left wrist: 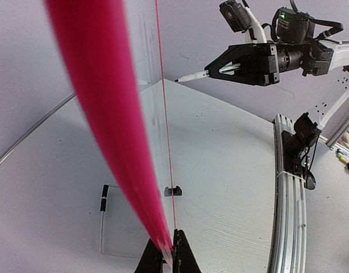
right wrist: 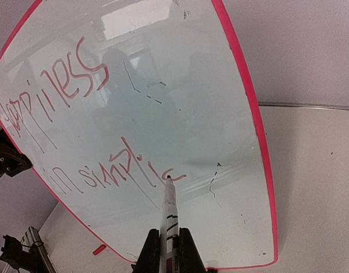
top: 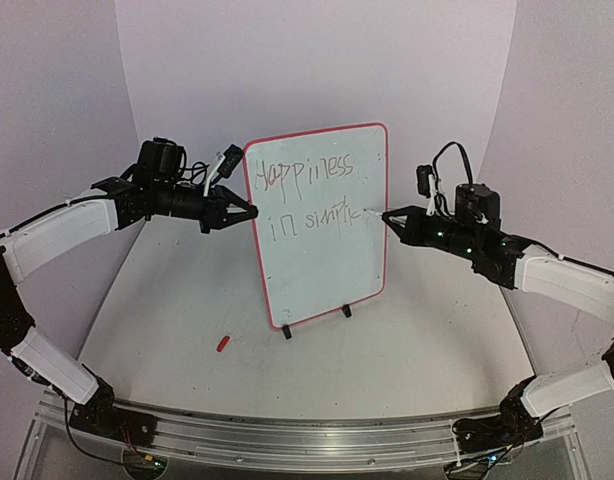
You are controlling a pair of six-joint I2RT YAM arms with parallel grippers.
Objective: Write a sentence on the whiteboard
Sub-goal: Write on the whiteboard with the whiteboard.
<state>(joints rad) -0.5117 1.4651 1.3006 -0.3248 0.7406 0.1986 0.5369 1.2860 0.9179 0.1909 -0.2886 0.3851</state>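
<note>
Two lines of the sentence (top: 309,195) show on the whiteboard (top: 327,270), which is upright on its stand (top: 287,332) on the table (top: 177,310). Left gripper (top: 251,212) pinches the board's left rim. Right gripper (top: 389,216) is clamped on the marker (right wrist: 170,207), tip touching the lower line's end.

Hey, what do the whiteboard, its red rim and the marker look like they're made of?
The whiteboard: smooth glossy white sheet, probably coated board or plastic; it mirrors the room. The rim: red-pink, likely plastic moulding, rounded corners. The marker: white plastic-looking barrel with dark printing.
</note>
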